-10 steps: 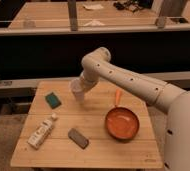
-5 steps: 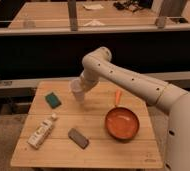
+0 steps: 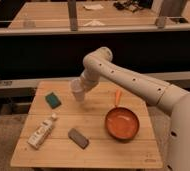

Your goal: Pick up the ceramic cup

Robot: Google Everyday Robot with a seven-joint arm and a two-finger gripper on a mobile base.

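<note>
The ceramic cup (image 3: 78,93) is small, pale grey-white and slightly tapered. It hangs at the end of my arm over the far middle of the wooden table (image 3: 95,150), a little tilted and well above the tabletop. My gripper (image 3: 79,88) comes down from the arm's elbow (image 3: 100,58) and is shut on the cup; the cup and wrist hide most of the gripper.
A green sponge (image 3: 52,100) lies to the left of the cup. A white tube-like bottle (image 3: 42,132) lies at the front left, and a dark grey block (image 3: 78,138) at the front middle. An orange pan (image 3: 121,123) sits on the right with its handle pointing away.
</note>
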